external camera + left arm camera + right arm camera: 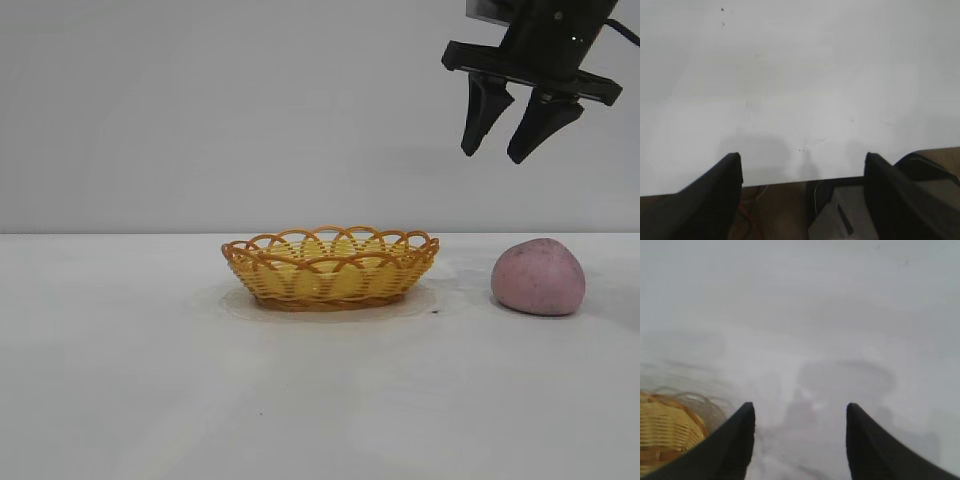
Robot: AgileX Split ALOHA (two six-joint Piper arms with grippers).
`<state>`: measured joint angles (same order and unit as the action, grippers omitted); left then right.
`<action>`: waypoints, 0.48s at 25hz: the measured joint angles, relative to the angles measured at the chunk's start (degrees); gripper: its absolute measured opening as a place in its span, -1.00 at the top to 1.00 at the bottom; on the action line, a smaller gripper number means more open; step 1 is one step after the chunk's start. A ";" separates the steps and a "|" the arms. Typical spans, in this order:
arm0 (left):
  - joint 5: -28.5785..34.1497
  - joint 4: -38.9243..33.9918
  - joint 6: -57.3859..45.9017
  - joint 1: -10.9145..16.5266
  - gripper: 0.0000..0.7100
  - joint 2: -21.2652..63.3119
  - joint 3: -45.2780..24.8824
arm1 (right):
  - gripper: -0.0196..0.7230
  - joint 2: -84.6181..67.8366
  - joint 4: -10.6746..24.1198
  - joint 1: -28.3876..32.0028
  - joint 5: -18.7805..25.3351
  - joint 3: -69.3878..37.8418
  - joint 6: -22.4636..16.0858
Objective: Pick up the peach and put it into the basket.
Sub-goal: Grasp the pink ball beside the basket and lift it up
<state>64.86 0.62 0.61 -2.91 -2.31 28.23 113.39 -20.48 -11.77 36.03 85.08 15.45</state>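
Only the exterior view shows the peach (538,277), lying on the tabletop (120,360) right of the basket (331,266), apart from it, below the right gripper (508,128), whose fingers (483,112) hang parted and empty. The left gripper (802,172), also spread empty, appears only in its own wrist view.

The peach (538,277), dull pink and lumpy, sits on the worktop (120,350) just right of the basket (330,266), apart from it. The shallow yellow-orange wicker basket stands upright, scallop-rimmed.
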 joint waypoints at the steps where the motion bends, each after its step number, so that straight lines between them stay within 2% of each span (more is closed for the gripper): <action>1: -0.08 0.00 0.00 0.00 -0.40 1.93 0.00 | -0.02 0.00 0.00 0.00 -0.18 0.00 0.00; 8: -0.50 0.00 0.10 0.00 -0.40 3.37 -0.10 | -0.02 -0.11 2.68 0.00 0.71 0.11 0.21; 12: -0.55 0.04 0.10 0.00 -0.40 3.37 -0.10 | -0.02 -0.11 4.06 0.09 4.77 0.48 0.21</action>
<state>64.31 0.66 0.71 -2.91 1.06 28.12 113.28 -16.42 -11.68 40.80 85.56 15.66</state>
